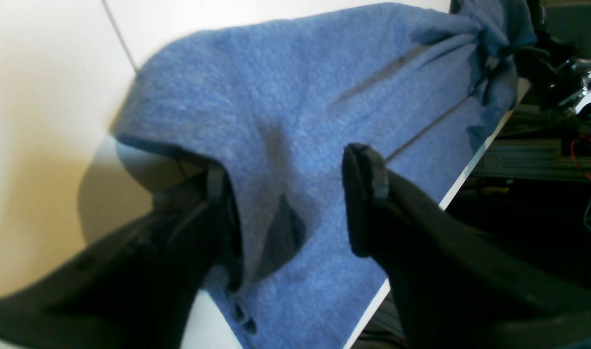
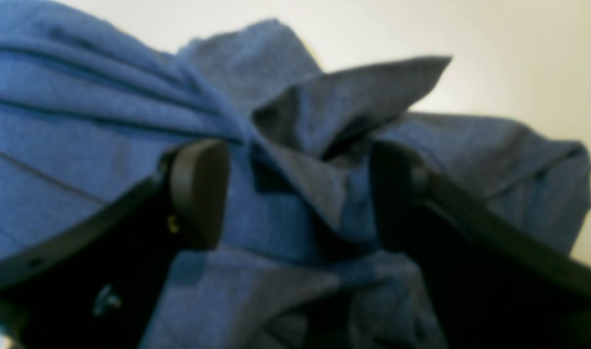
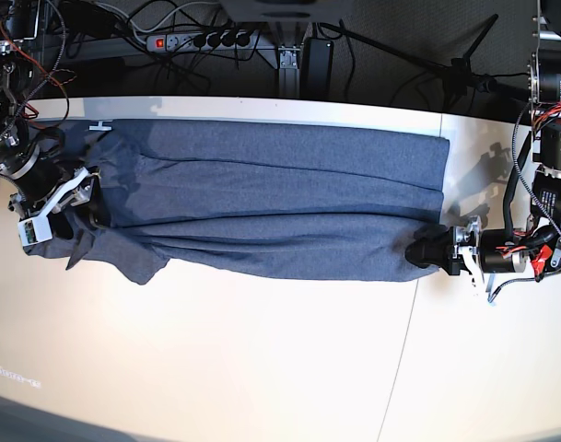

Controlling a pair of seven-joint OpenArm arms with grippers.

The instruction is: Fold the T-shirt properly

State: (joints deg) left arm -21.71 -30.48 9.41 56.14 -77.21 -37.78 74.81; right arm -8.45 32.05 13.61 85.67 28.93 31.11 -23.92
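The blue-grey T-shirt [image 3: 262, 203] lies stretched in a long folded band across the far half of the white table [image 3: 262, 368], plain side up. At its right end my left gripper [image 3: 426, 250] stands open. In the left wrist view the jaws straddle the cloth's corner [image 1: 295, 87], and one finger [image 1: 365, 194] rests on top of it. At the bunched left end my right gripper [image 3: 85, 204] is open too. In the blurred right wrist view, a crumpled peak of fabric [image 2: 324, 121] rises between its fingers [image 2: 198, 194].
A power strip [image 3: 202, 40] and cables lie behind the table's far edge. The table's seam [image 3: 404, 350] runs down the near right. In the left wrist view the shirt reaches the table's edge [image 1: 465, 169], with dark frame and wiring beyond it.
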